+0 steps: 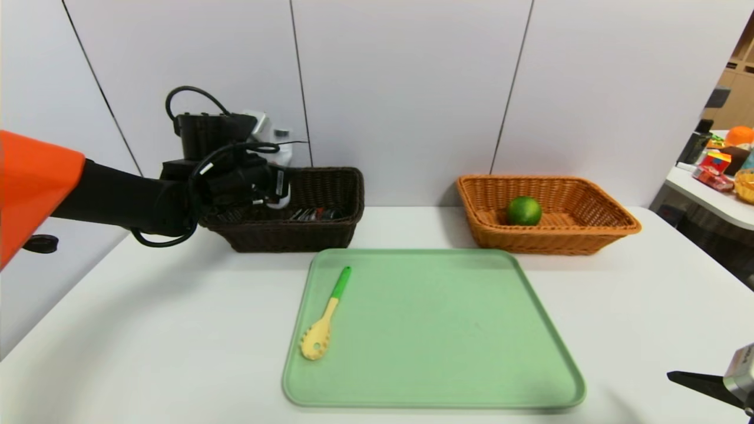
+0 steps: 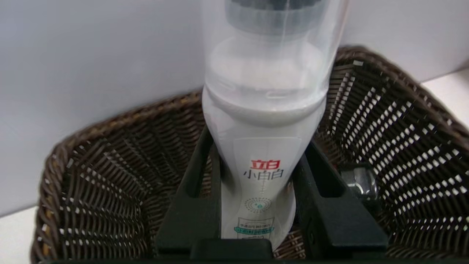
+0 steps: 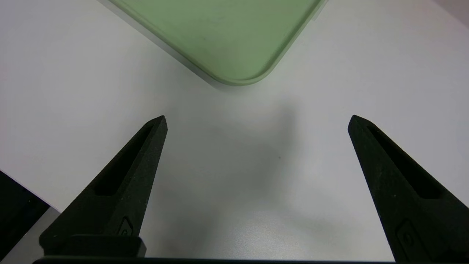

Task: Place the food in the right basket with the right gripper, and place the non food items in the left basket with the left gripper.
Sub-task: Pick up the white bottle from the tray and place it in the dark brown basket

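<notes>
Upright, white bottle (image 2: 263, 121) wears a clear cap.

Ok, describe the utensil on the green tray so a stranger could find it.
Find the green tray on the white table. Near the tray's left edge lies a slotted spoon, the only thing on it: pale yellow head, bright green handle.

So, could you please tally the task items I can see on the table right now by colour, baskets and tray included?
Green: 2, the lime and the tray
White: 1, the bottle held in the left gripper
Yellow with green handle: 1, the pasta spoon
Dark brown: 1, the left basket
Orange-tan: 1, the right basket
Total: 6, plus what lies in the left basket
</notes>
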You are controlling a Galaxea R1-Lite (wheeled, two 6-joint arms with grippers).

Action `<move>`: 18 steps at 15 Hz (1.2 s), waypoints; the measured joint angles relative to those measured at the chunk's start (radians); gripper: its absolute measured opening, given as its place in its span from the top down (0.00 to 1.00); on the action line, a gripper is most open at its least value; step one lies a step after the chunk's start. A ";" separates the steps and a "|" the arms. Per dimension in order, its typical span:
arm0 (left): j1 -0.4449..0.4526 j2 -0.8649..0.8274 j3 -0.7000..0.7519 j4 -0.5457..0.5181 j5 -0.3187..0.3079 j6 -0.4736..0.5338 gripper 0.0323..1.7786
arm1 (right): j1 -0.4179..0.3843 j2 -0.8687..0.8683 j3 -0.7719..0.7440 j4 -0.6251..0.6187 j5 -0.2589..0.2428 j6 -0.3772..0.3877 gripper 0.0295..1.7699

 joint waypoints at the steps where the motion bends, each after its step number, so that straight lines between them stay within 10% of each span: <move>1: 0.000 0.006 -0.004 0.028 -0.007 0.005 0.69 | 0.000 0.000 0.000 0.000 0.000 0.000 0.04; 12: 0.012 -0.007 -0.014 0.133 -0.024 0.090 0.69 | 0.000 0.001 0.004 -0.017 0.005 -0.002 0.04; 18: 0.019 -0.017 -0.011 0.169 -0.175 0.312 0.69 | 0.000 -0.001 0.008 -0.017 0.005 0.000 0.04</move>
